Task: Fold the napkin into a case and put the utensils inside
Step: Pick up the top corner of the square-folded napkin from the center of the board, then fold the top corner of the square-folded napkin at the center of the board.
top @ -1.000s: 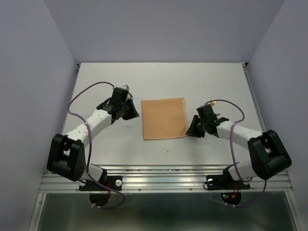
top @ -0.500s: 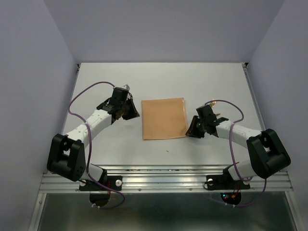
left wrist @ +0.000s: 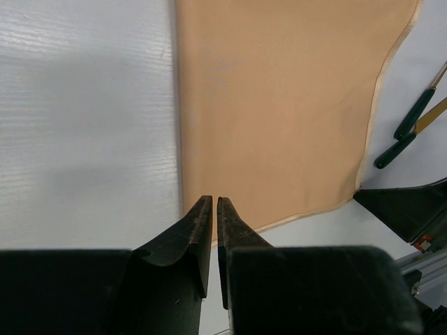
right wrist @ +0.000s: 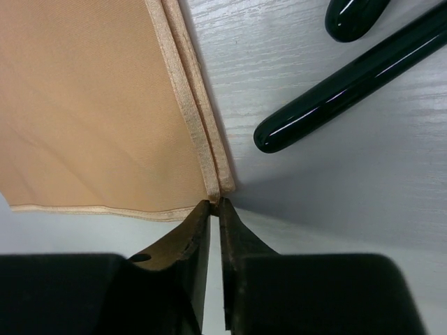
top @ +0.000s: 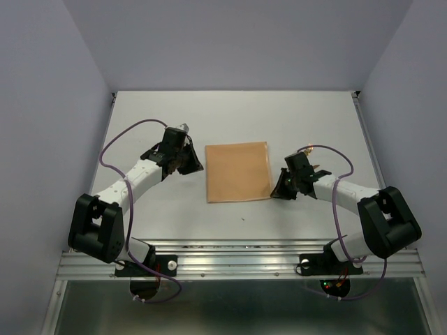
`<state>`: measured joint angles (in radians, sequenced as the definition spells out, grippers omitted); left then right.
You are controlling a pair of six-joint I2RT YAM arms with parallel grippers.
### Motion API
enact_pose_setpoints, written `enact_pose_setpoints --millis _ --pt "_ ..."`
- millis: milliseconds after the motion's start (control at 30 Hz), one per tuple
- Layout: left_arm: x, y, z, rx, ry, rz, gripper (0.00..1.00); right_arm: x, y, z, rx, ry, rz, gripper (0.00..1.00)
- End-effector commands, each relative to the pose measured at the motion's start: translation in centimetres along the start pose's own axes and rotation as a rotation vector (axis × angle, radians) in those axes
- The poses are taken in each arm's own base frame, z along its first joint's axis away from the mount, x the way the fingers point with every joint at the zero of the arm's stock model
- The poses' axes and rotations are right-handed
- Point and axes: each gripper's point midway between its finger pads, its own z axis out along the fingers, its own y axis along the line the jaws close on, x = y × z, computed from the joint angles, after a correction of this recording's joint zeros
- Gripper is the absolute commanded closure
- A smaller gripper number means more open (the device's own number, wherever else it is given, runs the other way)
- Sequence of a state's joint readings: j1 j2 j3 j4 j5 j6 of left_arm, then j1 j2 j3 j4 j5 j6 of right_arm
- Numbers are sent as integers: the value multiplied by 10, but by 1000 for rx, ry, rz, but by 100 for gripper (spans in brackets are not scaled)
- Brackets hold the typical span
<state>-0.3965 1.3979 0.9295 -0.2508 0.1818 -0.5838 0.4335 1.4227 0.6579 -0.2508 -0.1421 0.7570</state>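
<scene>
Two of the utensils (right wrist: 349,80) show glossy dark handles on the white table (top: 314,118). They lie just beside my right gripper (right wrist: 215,204), outside the napkin (top: 237,172) and apart from its edge.

The napkin lies flat in the middle of the table between my two arms, a plain peach-orange rectangle. Along its right side my right wrist camera shows two hemmed edges stacked one on the other, so the cloth is doubled over.

My right gripper sits low at the napkin's near right corner. Its jaws are drawn almost together, with only a thin slit between them, and the tips meet the very point of that corner. I cannot tell whether the hem is pinched between them or merely touched.

My left gripper (top: 188,162) is just beside the napkin's left edge, and from above it looks to be off the cloth. Its jaws are likewise clenched to a narrow slit, and I see nothing caught between them. In its own camera the fingertips (left wrist: 202,209) overlap the nearest strip of the napkin, and the utensils lie past the cloth's far side. Purple cables (top: 115,143) loop along both my arms.
</scene>
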Motion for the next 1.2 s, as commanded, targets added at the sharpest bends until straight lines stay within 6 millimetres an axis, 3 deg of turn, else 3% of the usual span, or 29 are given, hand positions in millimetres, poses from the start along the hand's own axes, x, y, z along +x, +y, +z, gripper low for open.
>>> enact_pose_setpoints --millis 0,167,533,733,933,1167 --pt "-6 -5 -1 29 -22 20 80 -10 11 -5 -29 -43 -8 88" --pt "-5 -4 -1 28 -21 24 81 -14 21 -9 -48 -51 -20 99" --pt "-3 -6 1 42 -6 38 81 -37 49 -25 -90 -98 -68 99" --pt "-5 -6 0 36 -10 39 81 -43 67 -20 -118 -95 -96 99" --pt "-13 -10 -8 42 -30 52 81 -61 117 -16 -213 -117 -145 99" --pt "-18 -3 -15 16 -44 36 81 -72 164 10 -282 -96 -186 99"
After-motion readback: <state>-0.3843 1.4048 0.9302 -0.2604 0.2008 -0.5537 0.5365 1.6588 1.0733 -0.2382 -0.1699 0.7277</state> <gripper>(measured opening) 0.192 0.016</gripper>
